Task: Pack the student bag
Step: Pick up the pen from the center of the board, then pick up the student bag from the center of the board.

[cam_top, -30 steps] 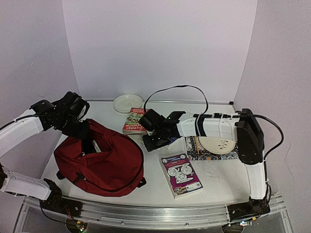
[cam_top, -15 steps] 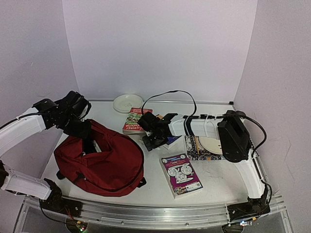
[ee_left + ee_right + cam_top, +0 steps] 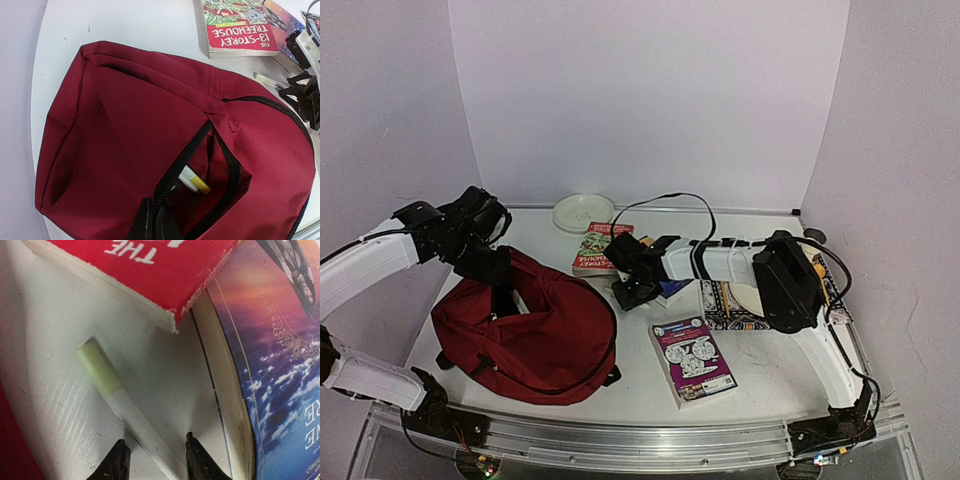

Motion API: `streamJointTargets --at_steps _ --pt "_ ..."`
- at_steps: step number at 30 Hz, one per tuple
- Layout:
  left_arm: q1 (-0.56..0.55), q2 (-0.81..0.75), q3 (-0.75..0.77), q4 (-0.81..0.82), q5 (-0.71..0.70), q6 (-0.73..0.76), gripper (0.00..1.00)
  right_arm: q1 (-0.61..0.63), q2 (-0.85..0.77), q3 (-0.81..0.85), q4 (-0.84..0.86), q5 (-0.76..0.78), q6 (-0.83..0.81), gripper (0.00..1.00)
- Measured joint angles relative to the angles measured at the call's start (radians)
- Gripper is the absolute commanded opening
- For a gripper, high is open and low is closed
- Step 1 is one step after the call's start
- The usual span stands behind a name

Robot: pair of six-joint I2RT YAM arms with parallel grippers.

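The dark red student bag lies at the front left, its black zip open. In the left wrist view the bag shows a yellow-capped marker inside the opening. My left gripper is shut on the bag's zip edge; in the top view it sits at the bag's far edge. My right gripper is open, low over the table, its fingertips on either side of a white marker with a pale green cap. In the top view it is just right of the bag.
A red Treehouse book and a blue book lie right beside the marker. A purple book lies at the front centre, and a patterned book with a plate to the right. A white plate is at the back.
My right arm has folded in, its elbow swinging left, and the gripper has settled lower by the blue book. The left gripper and bag have stayed put.
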Motion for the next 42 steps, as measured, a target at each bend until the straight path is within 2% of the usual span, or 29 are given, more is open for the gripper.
streamJointTargets --at_steps 6,11,20,28,42 --pt "0.000 0.011 0.000 0.008 0.015 0.005 0.00 0.000 -0.014 -0.041 0.043 -0.050 0.022 0.09" --pt "0.000 0.012 0.000 0.013 0.025 0.009 0.00 -0.001 -0.080 -0.149 0.076 -0.079 0.055 0.01" --pt "0.001 0.030 0.005 0.037 0.069 0.025 0.00 0.000 -0.159 -0.244 0.001 -0.117 0.093 0.00" --pt "0.002 0.042 0.032 0.045 0.106 0.025 0.00 0.000 -0.203 -0.241 -0.030 -0.127 0.134 0.00" --pt "0.002 0.081 0.038 0.126 0.250 0.008 0.00 0.000 -0.398 -0.232 0.001 -0.178 0.204 0.00"
